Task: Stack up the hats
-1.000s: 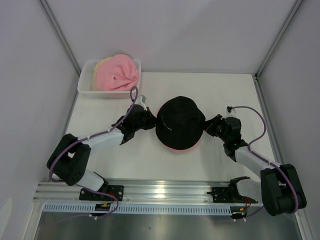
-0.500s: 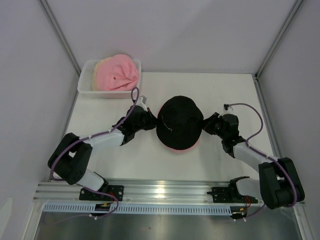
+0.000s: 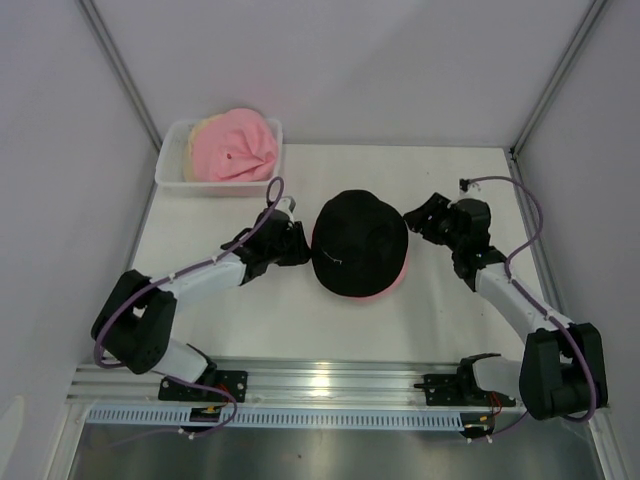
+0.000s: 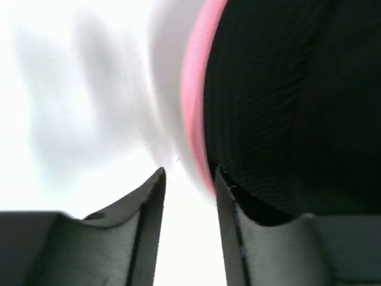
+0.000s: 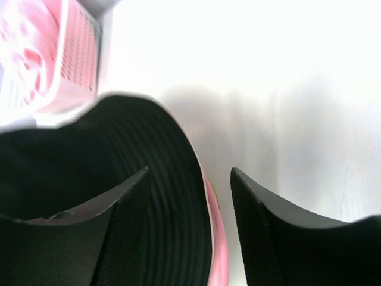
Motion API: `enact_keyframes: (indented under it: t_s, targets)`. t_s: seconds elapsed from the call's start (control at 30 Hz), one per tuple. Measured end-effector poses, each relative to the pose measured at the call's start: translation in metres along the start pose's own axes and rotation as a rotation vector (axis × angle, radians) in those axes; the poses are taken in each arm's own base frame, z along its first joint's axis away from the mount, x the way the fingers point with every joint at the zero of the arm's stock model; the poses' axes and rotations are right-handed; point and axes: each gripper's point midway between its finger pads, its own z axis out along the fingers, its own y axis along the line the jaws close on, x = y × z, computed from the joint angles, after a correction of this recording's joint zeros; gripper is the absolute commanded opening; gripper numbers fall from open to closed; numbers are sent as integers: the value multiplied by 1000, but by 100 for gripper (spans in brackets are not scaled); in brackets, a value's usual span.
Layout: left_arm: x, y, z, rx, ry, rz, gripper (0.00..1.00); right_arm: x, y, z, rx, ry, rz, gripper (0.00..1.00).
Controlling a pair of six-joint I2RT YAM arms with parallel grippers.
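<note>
The black hat lies in the middle of the white table, on top of a pink hat of which only a thin brim edge shows at the near side.

In the top view the place is a booth with plain pale walls and metal posts in the corners. A metal rail runs along the near edge. A white basket stands at the far left corner and holds a second pink hat. A beige hat is mostly hidden under that one. The left gripper is at the left brim and the right gripper just beside the right brim. Their fingers are too small here to judge.

The left wrist view is blurred. The left gripper is open, with bare table between its fingers. The black hat fills the right part and is cut off.

In the right wrist view the right gripper is also open and holds nothing. The black brim and the pink edge lie below the gap, and the basket is cut off at the top left.
</note>
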Motion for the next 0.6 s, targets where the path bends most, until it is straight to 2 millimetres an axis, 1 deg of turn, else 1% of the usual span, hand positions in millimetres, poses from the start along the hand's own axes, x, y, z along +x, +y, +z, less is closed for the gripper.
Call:
enact_keyframes:
  t_s: [0.03, 0.07, 0.1, 0.17, 0.2, 0.27, 0.37, 0.4, 0.47, 0.5, 0.6]
  targets:
    - [1, 4, -3, -20, 11, 10, 52, -10, 2, 1, 0, -17, -3, 62]
    - [0, 6, -6, -36, 14, 21, 62, -19, 4, 2, -2, -33, -5, 65]
    - [-3, 8, -10, -48, 12, 34, 66, -25, 5, 3, -4, -44, -7, 66]
    - [-13, 8, -19, -61, -8, 44, 72, -38, 8, 5, -7, -64, -14, 68]
    - [-21, 6, -26, -59, -29, 47, 77, -42, 8, 7, -10, -69, -17, 68]
    - [-41, 3, -40, -53, -89, 51, 77, -46, 13, 10, -33, -70, -25, 69]
    - [-83, 5, -63, -58, -204, 35, 80, -43, 24, 18, -106, -49, -42, 66]
    - [-99, 9, -69, -68, -240, 26, 80, -40, 27, 22, -126, -36, -46, 63]
    - [-133, 23, -82, -104, -317, -13, 81, -30, 34, 35, -167, 7, -61, 60]
    - [-145, 30, -88, -123, -346, -29, 82, -25, 34, 40, -173, 23, -66, 60]
    - [-185, 62, -108, -205, -446, -87, 99, -6, 29, 56, -163, 81, -69, 60]
